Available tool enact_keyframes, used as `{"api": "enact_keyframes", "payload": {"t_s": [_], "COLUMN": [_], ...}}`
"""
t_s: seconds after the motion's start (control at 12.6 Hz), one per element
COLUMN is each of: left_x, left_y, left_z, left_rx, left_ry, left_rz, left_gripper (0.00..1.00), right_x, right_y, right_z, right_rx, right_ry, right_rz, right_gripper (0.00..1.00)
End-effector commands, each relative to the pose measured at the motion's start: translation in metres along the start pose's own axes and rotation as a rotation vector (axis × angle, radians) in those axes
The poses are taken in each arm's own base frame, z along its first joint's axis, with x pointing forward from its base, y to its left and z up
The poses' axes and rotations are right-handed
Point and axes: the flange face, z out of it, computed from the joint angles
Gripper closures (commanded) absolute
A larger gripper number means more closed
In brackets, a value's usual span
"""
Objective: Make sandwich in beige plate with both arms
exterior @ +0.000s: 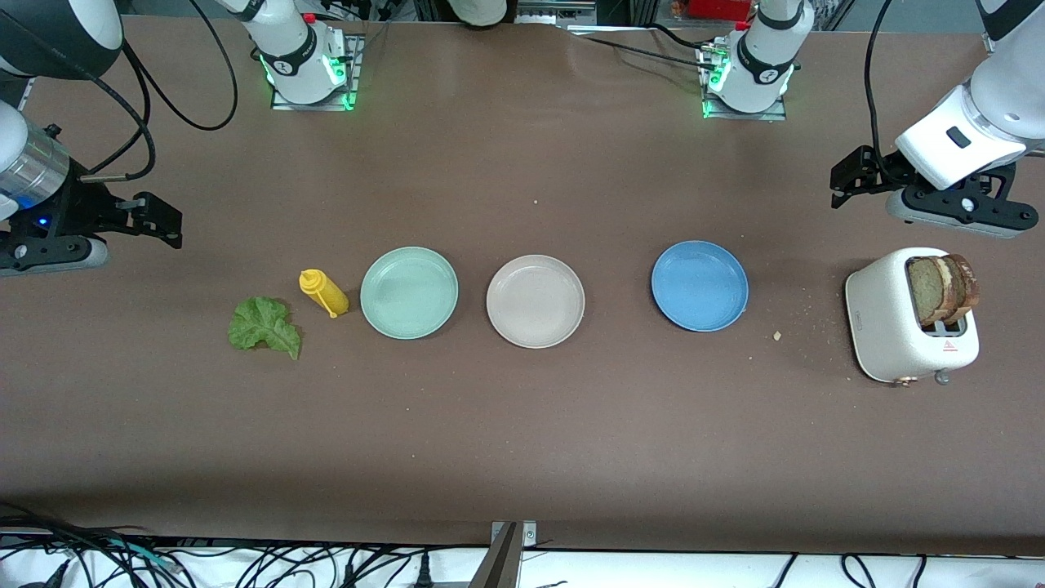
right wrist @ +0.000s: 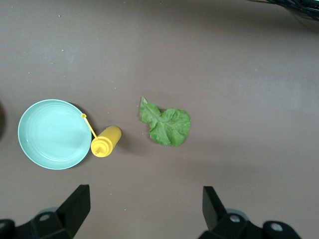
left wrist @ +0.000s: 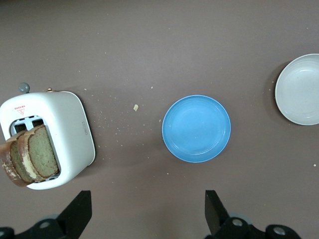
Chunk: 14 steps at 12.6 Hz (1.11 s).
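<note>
**Both hands open and waiting; beige plate bare at mid-frame**

On the brown tabletop, the beige plate sits at the centre of the front view, between a mint-green plate and a blue plate. A lettuce leaf and a yellow squeeze bottle lie at lower left-centre. Two bread slices stand in the white toaster at right. The left hand hangs open near the toaster; the right hand hangs open near the leaf. Both arms wait.

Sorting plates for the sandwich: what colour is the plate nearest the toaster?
Blue plate, clearest in the left wrist view.
</note>
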Motion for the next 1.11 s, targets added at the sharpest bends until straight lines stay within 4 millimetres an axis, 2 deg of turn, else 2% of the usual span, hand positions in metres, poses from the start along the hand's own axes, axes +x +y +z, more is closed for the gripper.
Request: {"api": "enact_keyframes", "payload": {"t_s": [0.0,0.24,1.03], "left_x": [0.0,0.0,0.0], "left_y": [-0.001,-0.001,-0.002], "left_z": [-0.006,-0.006,-0.005], "left_rx": [0.025,0.025,0.025], "left_ry": [0.005,0.003,0.0], "left_rz": [0.004,0.004,0.003], "left_gripper": [0.0,0.0,0.0], "right_x": [-0.004,-0.004,-0.004], "right_y": [0.0,-0.01,-0.009], "right_z": [-0.003,-0.008,-0.008], "right_rx": [-0.016,-0.02,-0.02], "right_ry": [0.013,0.024,0.022], "right_rz": [0.026,0.016,0.016], "right_gripper": [0.0,0.0,0.0]}}
